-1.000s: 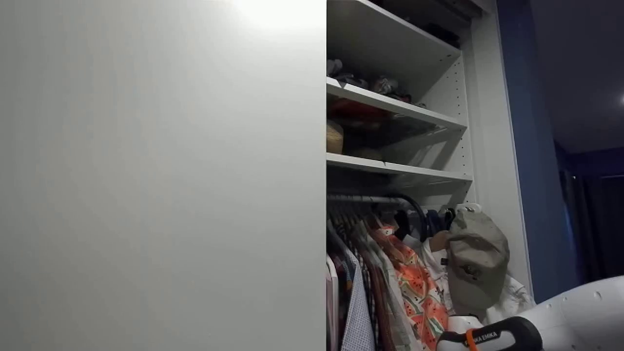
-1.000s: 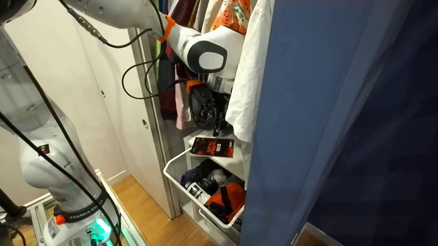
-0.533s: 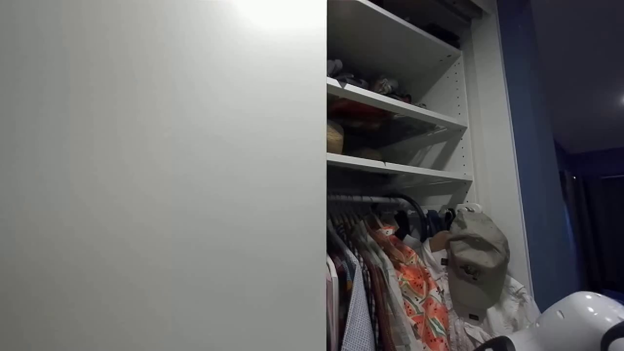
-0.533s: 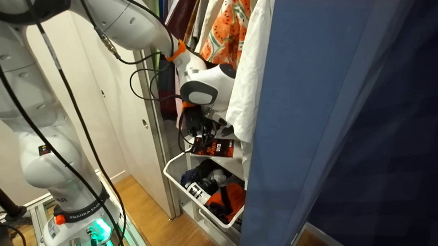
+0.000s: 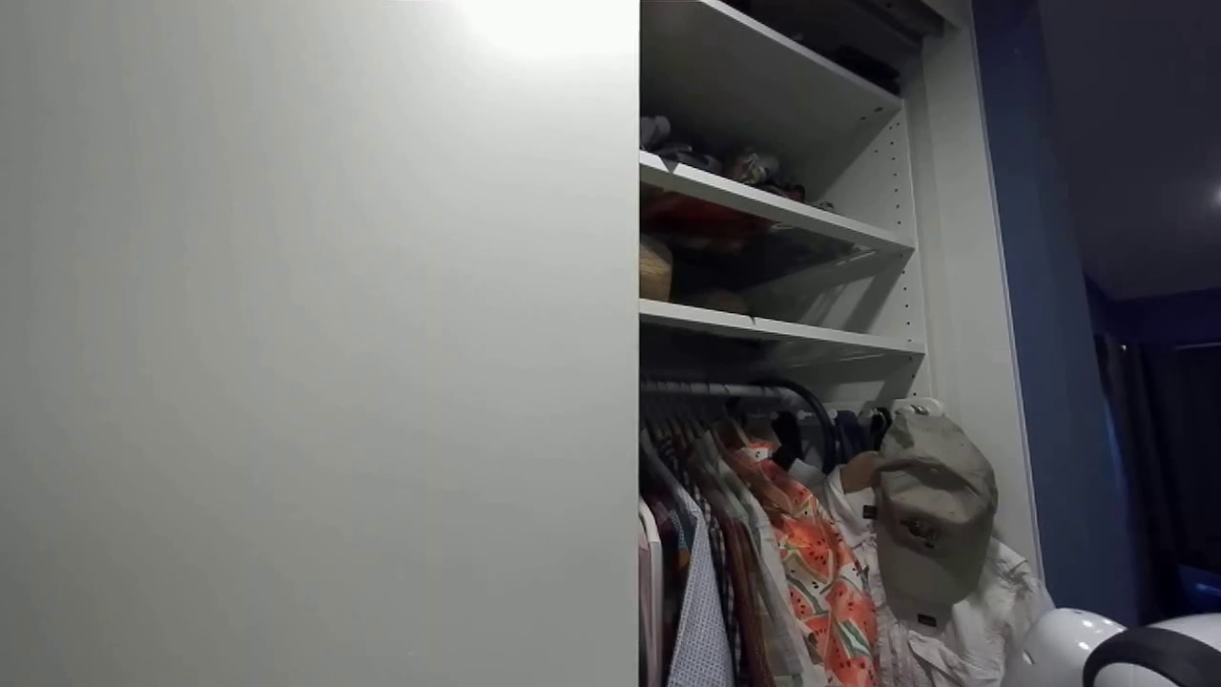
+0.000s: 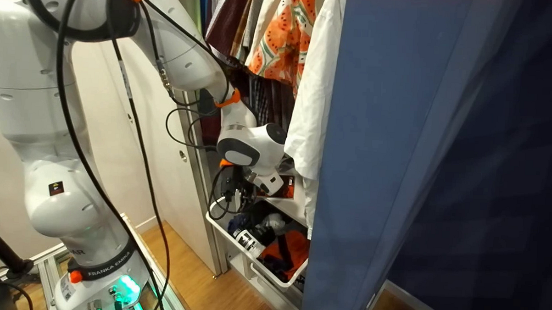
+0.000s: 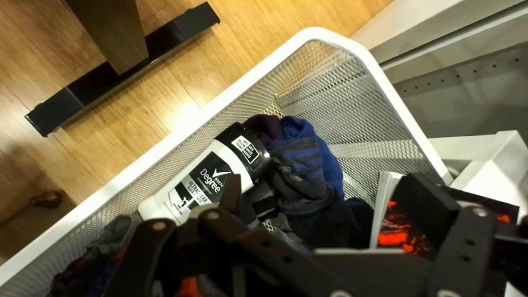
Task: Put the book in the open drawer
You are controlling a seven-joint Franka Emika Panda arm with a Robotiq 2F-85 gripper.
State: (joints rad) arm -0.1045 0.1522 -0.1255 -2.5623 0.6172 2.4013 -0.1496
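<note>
Book, rectangular, black cover with orange-red print (image 7: 398, 235), pale edge facing the gap in the black two-fingered tool (image 7: 326, 185): resting on a white surface (image 6: 297, 208), partly behind one finger (image 7: 429, 202) in the wrist view. Contact with that finger: cannot tell.

Tool state: spread wide, nothing pinched.

Drawer, open, white-rimmed wire mesh (image 7: 398, 105): beneath the tool. Contents below the fingers: white-and-black plastic deodorant stick (image 7: 198, 181); bundled blue and dark grey cloth (image 7: 305, 173).

Change, last second: white jointed robot arm (image 6: 187, 71) brought lower, tool nearer book and drawer; in an exterior view, book once fully seen is now mostly hidden behind the arm. Its visible end appears unmoved.

Bearing on task: approach stage, by judgement. Drawer needs no handling; pick-up, transfer and release remain. Next move probably calls for setting a finger on each side of the book's edge, then squeezing. Possible fault: a nudge sends the book sliding away from the tool.
</note>
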